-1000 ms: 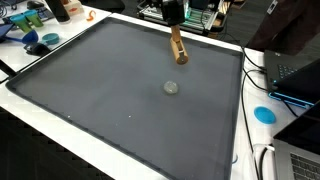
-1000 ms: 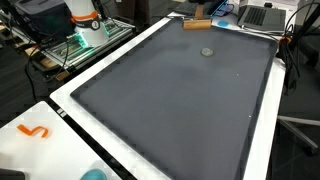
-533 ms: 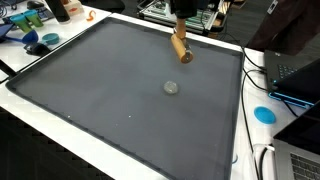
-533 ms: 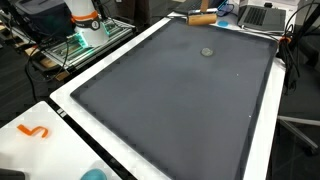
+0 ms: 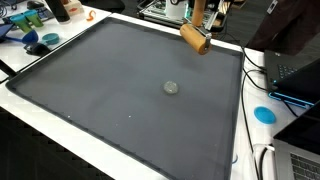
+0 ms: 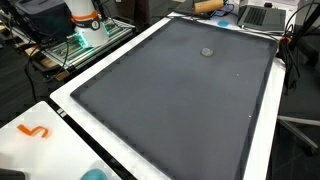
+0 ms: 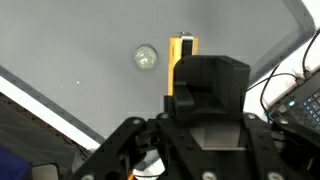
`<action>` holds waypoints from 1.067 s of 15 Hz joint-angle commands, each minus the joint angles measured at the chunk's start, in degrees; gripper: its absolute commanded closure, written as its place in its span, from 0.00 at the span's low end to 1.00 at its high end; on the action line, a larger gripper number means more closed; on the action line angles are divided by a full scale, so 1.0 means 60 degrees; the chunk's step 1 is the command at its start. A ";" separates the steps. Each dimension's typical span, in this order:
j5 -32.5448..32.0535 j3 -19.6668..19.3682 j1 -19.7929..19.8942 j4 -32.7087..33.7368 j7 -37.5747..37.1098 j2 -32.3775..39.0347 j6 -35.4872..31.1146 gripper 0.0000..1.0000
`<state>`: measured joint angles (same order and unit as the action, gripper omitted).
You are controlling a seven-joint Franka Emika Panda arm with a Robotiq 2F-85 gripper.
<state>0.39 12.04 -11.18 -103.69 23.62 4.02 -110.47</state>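
Tool: the gripper (image 5: 199, 22) was clenched on a wooden roller (image 5: 194, 39), its fingers closed on the upper end and the rest of the roller hanging free below.
Roller, attitude: its barrel was held about level, and touched no surface.
Roller, place: it was held aloft over the dark mat (image 5: 95, 85), inside the far rim. An exterior view made the roller seem at or just past that rim.
Wrist view: the roller (image 7: 182, 48) showed as a yellowish bar beyond the black finger housing, with the mat underneath.
Nearest thing: a small round disc (image 5: 171, 88) lay flat near the mat's middle, well apart from the roller and from the gripper.
Surroundings: a blue disc (image 5: 264, 114) lay on the table beside the mat, and an orange squiggle (image 6: 35, 131) lay at the near corner.
Step in hand, as judged: a carry, with the roller lifted and held clear of the surface.
Next move, what it would call for: the grip would have to be kept firm, since the roller was held by one end only. Any lowering would need the level barrel allowed for, because it would meet the surface along its length.
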 commanded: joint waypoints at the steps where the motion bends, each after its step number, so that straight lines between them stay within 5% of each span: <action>1: -0.0410 0.0128 -0.0170 -0.0232 -0.0128 -0.0492 -0.0203 0.77; 6: -0.0582 0.0214 -0.0296 -0.0234 -0.0138 -0.0672 -0.0217 0.77; 7: -0.0327 0.0187 -0.0259 0.0042 -0.0012 -0.0366 -0.0040 0.52; 16: -0.0354 0.0201 -0.0279 0.0041 -0.0012 -0.0396 -0.0041 0.52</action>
<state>-1.69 13.25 -12.79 -103.71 23.62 1.54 -110.95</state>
